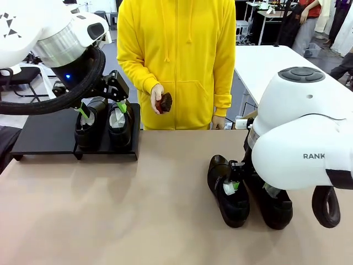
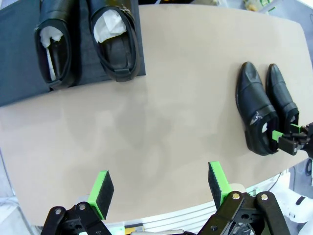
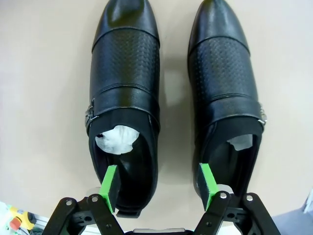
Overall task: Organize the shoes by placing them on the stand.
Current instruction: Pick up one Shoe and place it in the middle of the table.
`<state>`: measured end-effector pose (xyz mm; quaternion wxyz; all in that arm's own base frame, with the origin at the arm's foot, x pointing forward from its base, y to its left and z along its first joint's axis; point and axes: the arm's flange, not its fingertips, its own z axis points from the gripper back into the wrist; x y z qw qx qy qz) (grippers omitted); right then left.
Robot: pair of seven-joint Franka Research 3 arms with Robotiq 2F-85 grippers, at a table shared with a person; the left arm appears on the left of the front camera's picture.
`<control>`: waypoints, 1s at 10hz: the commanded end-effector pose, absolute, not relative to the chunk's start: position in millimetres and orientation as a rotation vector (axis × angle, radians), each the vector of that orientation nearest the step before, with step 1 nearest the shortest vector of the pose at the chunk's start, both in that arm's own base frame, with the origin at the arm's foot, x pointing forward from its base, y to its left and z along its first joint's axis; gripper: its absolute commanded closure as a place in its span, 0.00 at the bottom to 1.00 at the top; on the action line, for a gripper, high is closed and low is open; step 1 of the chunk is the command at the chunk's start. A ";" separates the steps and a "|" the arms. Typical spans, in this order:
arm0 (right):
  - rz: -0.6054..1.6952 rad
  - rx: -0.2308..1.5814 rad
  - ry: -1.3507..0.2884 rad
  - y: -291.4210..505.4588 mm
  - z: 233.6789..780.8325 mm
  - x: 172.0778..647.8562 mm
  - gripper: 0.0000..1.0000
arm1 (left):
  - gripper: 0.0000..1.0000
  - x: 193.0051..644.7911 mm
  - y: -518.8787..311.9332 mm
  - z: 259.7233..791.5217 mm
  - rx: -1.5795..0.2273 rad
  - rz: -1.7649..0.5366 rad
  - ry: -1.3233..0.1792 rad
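Note:
Two glossy black shoes (image 1: 88, 131) (image 1: 119, 130) stuffed with white paper stand side by side on the right end of the matte-black stand (image 1: 47, 132). My left gripper (image 1: 105, 110) hangs open well to the near side of them, holding nothing; its own view shows the open gripper (image 2: 159, 186) high over the table. The other two shoes (image 1: 229, 190) (image 1: 276, 207) lie on the tabletop at the right. My right gripper (image 3: 158, 186) is open at the heel of the left one (image 3: 125, 98), one pad inside its opening and the other inside the second shoe's.
A person in a yellow hoodie stands at the far edge, holding a small dark brown brush (image 1: 164, 102) in one hand. The left part of the stand (image 2: 19, 58) is bare. Beige tabletop (image 1: 138, 221) stretches between the stand and the two loose shoes.

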<state>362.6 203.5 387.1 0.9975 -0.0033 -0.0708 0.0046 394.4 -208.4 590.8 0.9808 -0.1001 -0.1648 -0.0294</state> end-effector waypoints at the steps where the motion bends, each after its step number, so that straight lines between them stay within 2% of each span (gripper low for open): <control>1: 0.011 -0.005 -0.126 214.6 380.5 374.2 0.17 | 0.00 395.1 -207.6 592.0 -0.205 -0.058 -0.338; 9: 0.054 -0.001 -0.039 215.1 356.2 394.7 0.17 | 0.00 395.1 -207.6 592.0 -0.205 -0.058 -0.338; 10: 0.063 -0.005 -0.028 214.5 353.0 394.7 0.19 | 0.00 395.1 -207.6 592.0 -0.205 -0.058 -0.338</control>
